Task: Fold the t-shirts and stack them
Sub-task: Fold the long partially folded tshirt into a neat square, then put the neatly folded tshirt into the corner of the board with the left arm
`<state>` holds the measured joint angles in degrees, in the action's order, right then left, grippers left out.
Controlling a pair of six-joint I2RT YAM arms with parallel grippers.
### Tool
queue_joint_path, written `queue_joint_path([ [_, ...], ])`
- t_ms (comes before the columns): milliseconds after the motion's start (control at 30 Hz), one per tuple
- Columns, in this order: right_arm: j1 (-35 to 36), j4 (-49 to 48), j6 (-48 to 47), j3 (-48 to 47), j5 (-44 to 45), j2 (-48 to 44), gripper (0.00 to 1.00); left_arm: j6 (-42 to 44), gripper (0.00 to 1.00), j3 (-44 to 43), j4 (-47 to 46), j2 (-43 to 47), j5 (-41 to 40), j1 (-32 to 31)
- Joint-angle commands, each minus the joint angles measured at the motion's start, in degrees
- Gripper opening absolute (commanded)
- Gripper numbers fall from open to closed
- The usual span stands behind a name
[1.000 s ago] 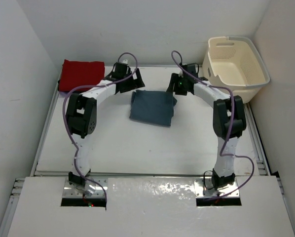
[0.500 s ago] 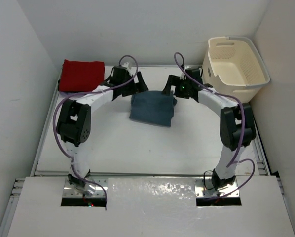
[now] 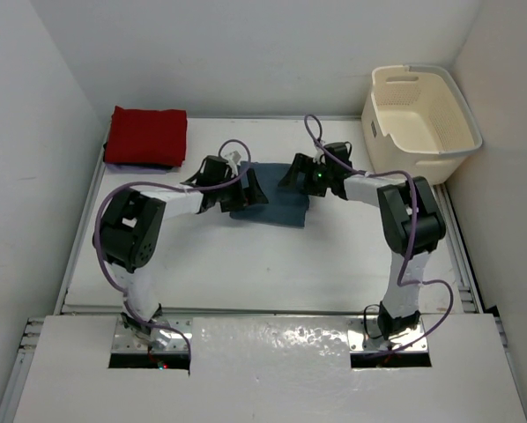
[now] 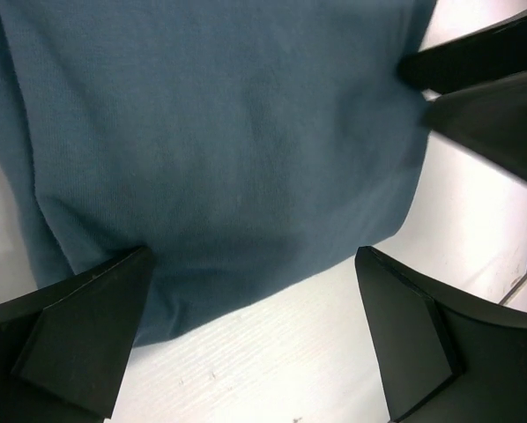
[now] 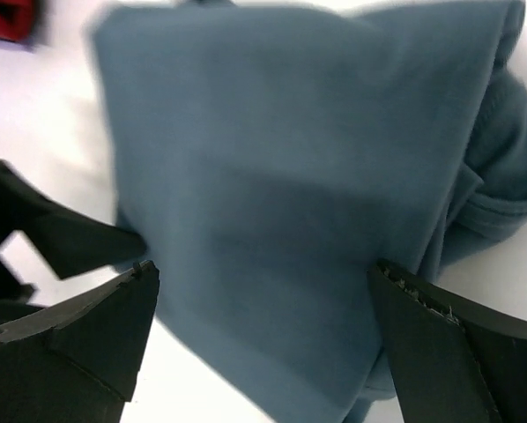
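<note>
A teal blue t-shirt [image 3: 277, 211] lies folded flat in the middle of the table. My left gripper [image 3: 246, 189] hangs open over its left edge, and the left wrist view shows the cloth [image 4: 228, 141] ahead of the wide-apart fingers [image 4: 78, 335]. My right gripper [image 3: 295, 175] stands open over the shirt's far right corner, with teal cloth [image 5: 281, 194] between its spread fingers [image 5: 466, 352] and nothing pinched. A red t-shirt [image 3: 146, 135] sits folded at the far left corner, on a dark layer that shows only as a thin edge.
A cream laundry basket [image 3: 422, 119] stands at the far right corner. White walls close in the table on the left, back and right. The two grippers hang close together, each one's fingers showing in the other's wrist view.
Both grippers have come down from the shirt's far edge onto the teal shirt and drawn closer together. The right jaws have opened wide, the left stayed open.
</note>
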<state>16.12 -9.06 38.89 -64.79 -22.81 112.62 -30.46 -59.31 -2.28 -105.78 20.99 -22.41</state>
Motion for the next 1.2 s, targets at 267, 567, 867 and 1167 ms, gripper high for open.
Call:
queue_joint_path([
  [267,-0.3,2.5,-3.0,-3.4,1.5,0.9,0.99,3.5,1.0,1.9,1.1,6.0,-3.7,0.3],
  [567,-0.2,8.3,-9.5,0.3,0.7,-12.5,0.99,8.2,1.0,-11.3,12.3,7.3,-14.4,0.9],
  [867,-0.2,12.7,-13.5,7.5,3.3,-22.1,0.99,13.2,1.0,-20.1,18.6,-1.7,-17.2,2.7],
  [1167,-0.2,14.5,-15.4,10.7,5.1,-27.4,0.99,15.1,1.0,-23.8,18.9,-11.2,-12.5,3.6],
])
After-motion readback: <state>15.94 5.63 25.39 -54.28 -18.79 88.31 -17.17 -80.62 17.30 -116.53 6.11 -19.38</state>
